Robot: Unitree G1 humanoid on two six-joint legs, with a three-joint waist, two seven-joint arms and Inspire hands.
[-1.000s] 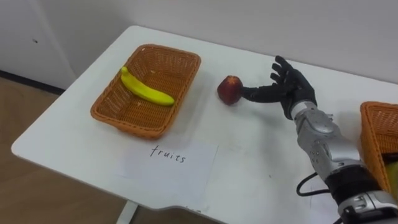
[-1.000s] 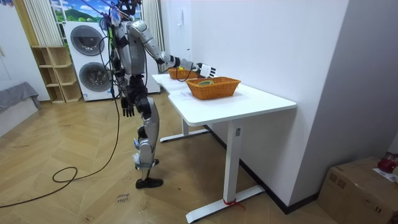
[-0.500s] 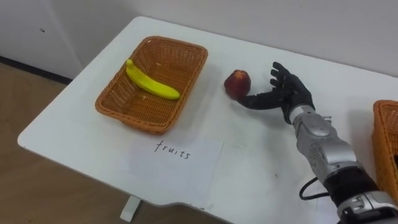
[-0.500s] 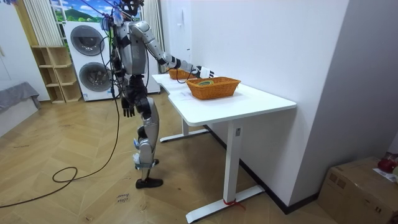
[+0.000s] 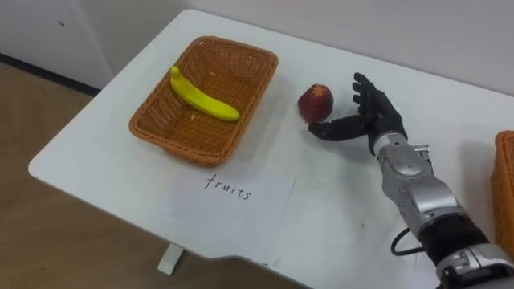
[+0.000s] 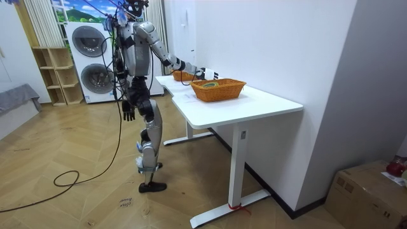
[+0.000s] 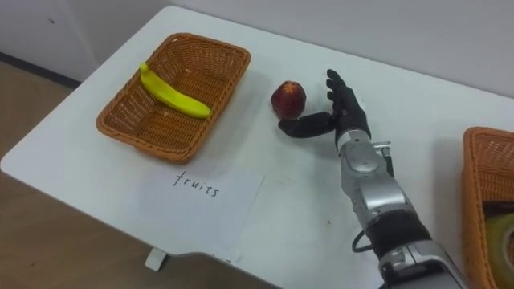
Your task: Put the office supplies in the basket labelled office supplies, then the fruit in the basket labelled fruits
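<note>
A red apple (image 5: 316,101) lies on the white table (image 5: 337,209), just right of a wicker basket (image 5: 163,135) that holds a yellow banana (image 5: 205,95). My right hand (image 5: 368,119) rests right of the apple and stays open. Its fingers stand straight, a small gap from the fruit. The thumb reaches left to the apple's near side, and contact is unclear. In the right eye view, the apple (image 7: 287,97) and right hand (image 7: 344,112) stand the same way. In the room view my left hand (image 6: 129,114) hangs relaxed by my hip.
A handwritten paper sheet (image 5: 229,205) lies in front of the fruit basket near the table's front edge. A second wicker basket (image 7: 484,201) stands at the far right with something yellowish inside. In the room view I stand at the table's long side, washing machines (image 6: 89,60) behind me.
The camera has shifted, so the whole picture has moved. My right hand has drawn closer to the apple, with its thumb now at the apple's near side. The apple has stayed beside the basket.
</note>
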